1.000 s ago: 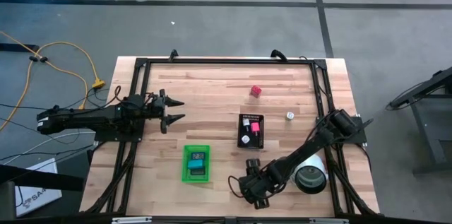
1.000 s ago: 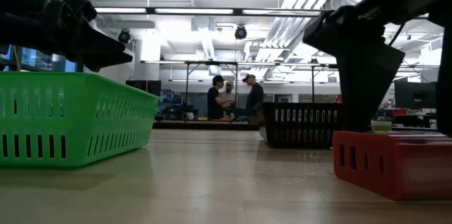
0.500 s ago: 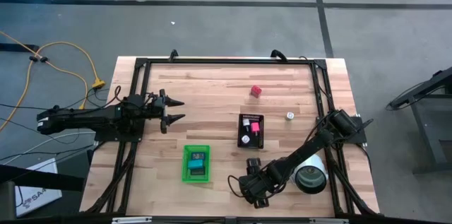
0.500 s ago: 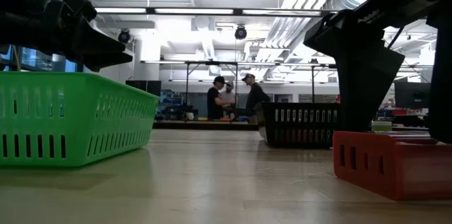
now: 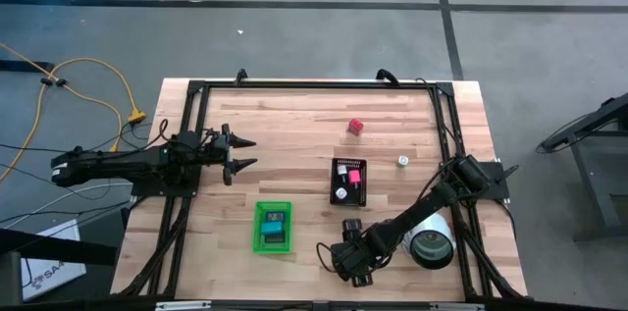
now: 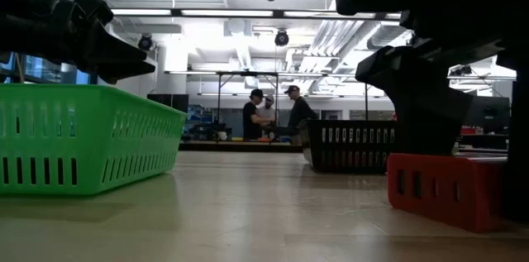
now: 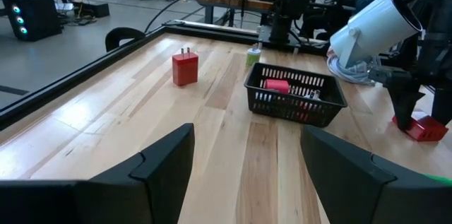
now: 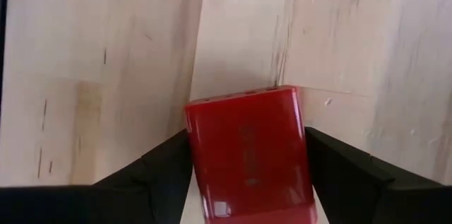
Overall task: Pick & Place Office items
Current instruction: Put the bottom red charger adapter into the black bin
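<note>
A red block [image 8: 247, 153], an office item, lies flat on the wooden table near its front edge; the low view shows the red block [image 6: 438, 200] too. My right gripper [image 8: 247, 132] points steeply down over it, open, one finger on each long side. In the high view my right gripper [image 5: 345, 260] hides the block. My left gripper [image 5: 245, 152] hangs open and level over the table's left side, holding nothing. A red plug-like piece [image 5: 355, 127] and a small white piece [image 5: 402, 161] lie loose farther back. My right gripper's fingers [image 8: 166, 167] stand beside the red block's two long sides [image 8: 198, 146], coming from above and lying across it. I cannot tell whether they touch it. The block rests flat on the table.
A green tray [image 5: 259, 228] with dark and blue pieces stands left of my right gripper. A black tray [image 5: 336, 181] holding pink and white pieces stands behind it. A pale cylindrical can [image 5: 432, 237] lies under the right arm. Bare wood stretches across the table's far half.
My right gripper has sunk a little over the red block, so in the low view its dark fingers now cover the block's right end. The block has stayed where it was.
</note>
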Robot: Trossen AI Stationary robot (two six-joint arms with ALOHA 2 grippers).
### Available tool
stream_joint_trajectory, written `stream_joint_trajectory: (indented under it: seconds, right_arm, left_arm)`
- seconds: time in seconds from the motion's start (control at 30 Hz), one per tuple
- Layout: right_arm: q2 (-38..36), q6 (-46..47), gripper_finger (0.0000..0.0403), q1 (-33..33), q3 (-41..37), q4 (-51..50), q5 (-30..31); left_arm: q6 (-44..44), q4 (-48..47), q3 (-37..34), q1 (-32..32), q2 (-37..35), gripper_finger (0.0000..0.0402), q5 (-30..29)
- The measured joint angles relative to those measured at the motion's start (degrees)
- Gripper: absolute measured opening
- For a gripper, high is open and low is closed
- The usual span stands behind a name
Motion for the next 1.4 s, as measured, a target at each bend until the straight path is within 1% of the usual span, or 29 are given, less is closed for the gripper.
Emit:
stream_joint_trajectory:
  seconds: [0.53,0.63,0.83,1.07,1.27,1.4]
  right_arm:
    - [0.0,-0.22,0.0248,0.0,0.0,0.33,-0.03]
    - [0.0,-0.21,0.024,0.0,0.0,0.33,-0.03]
    - [-0.02,0.02,0.021,0.0,0.0,0.38,-0.01]
    - [-0.04,0.09,0.0225,0.0,0.0,0.38,-0.07]
    - [-0.07,0.0,0.0201,0.0,0.0,0.38,-0.05]
    - [-0.07,-0.02,0.0203,0.0,0.0,0.36,-0.07]
  left_arm:
    - [0.0,0.0,0.0,0.01,0.0,0.0252,0.02]
    - [0.0,0.0,0.0,0.0,0.0,0.0252,0.02]
    - [0.0,0.0,0.0,0.02,0.0,0.0252,0.04]
    - [0.0,0.0,0.0,0.0,0.0,0.0252,0.04]
    - [0.0,0.0,0.0,0.0,0.0,0.0252,0.04]
    - [0.0,0.0,0.0,0.02,0.0,0.0252,0.04]
